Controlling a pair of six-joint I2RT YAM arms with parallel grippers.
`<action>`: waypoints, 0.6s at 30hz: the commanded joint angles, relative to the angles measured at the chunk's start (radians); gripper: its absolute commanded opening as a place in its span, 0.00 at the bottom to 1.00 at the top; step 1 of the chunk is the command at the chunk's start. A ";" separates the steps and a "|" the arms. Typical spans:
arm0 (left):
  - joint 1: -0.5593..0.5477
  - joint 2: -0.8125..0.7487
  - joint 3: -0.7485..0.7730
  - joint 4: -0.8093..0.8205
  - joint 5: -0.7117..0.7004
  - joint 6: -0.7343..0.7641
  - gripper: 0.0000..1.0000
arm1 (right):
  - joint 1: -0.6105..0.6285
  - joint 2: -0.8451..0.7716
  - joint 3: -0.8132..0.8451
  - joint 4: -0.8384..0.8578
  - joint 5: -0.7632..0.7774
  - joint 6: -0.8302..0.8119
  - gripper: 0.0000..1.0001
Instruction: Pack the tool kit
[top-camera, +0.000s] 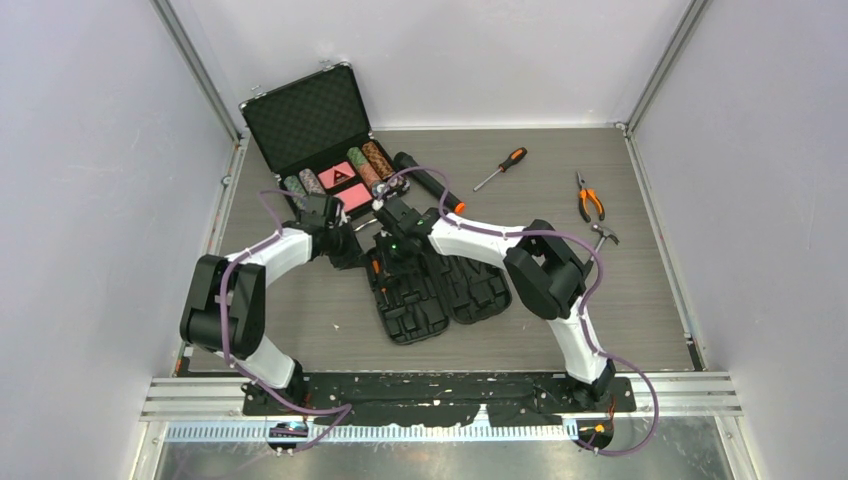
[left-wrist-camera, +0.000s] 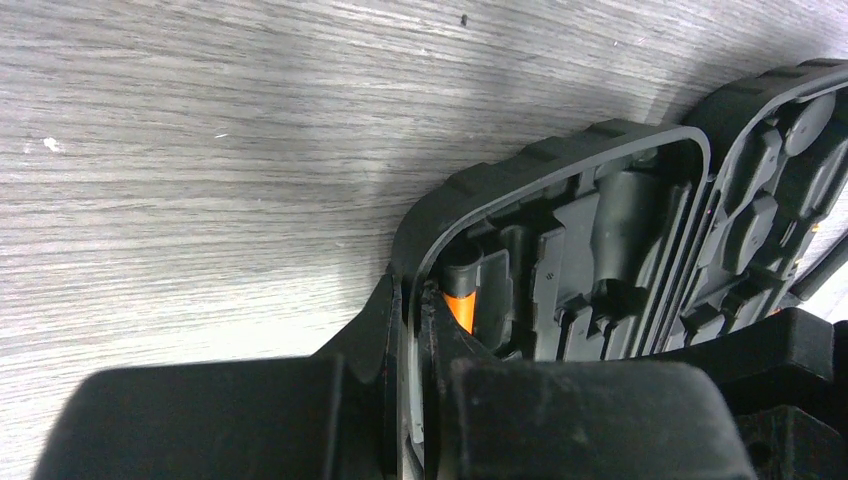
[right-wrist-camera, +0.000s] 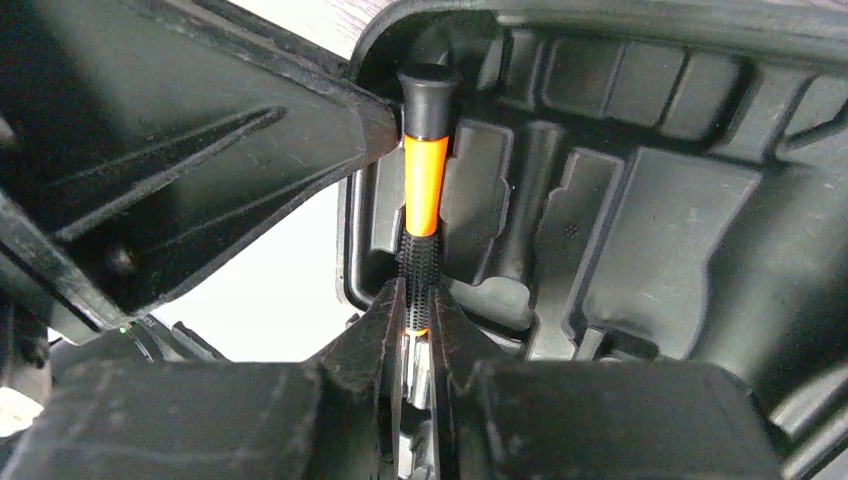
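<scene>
The tool kit case (top-camera: 440, 295) lies open in the middle of the table, its moulded slots facing up. My left gripper (top-camera: 355, 250) is at the case's far left corner. In the left wrist view it (left-wrist-camera: 412, 300) is shut on the rim of the case (left-wrist-camera: 560, 165). My right gripper (right-wrist-camera: 418, 300) is shut on the knurled black part of a thin orange-and-black tool (right-wrist-camera: 424, 180). That tool lies along a slot by the case's left wall (right-wrist-camera: 640, 220). Its orange shaft (left-wrist-camera: 461, 308) shows just inside the rim. Loose on the table are an orange-handled screwdriver (top-camera: 500, 168), pliers (top-camera: 589, 197) and a hammer (top-camera: 603, 238).
A metal-edged poker chip case (top-camera: 315, 135) stands open at the back left. A black flashlight with an orange tip (top-camera: 430, 182) lies just behind both wrists. Grey walls close in the table on both sides.
</scene>
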 joint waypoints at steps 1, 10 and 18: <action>-0.071 0.040 -0.081 0.040 0.018 -0.033 0.00 | 0.014 0.174 -0.023 -0.174 0.255 0.023 0.05; -0.107 -0.026 -0.157 0.089 0.028 -0.085 0.00 | 0.022 0.279 0.059 -0.309 0.376 0.083 0.05; -0.114 -0.083 -0.254 0.167 0.060 -0.126 0.00 | 0.019 0.430 0.275 -0.480 0.364 0.126 0.05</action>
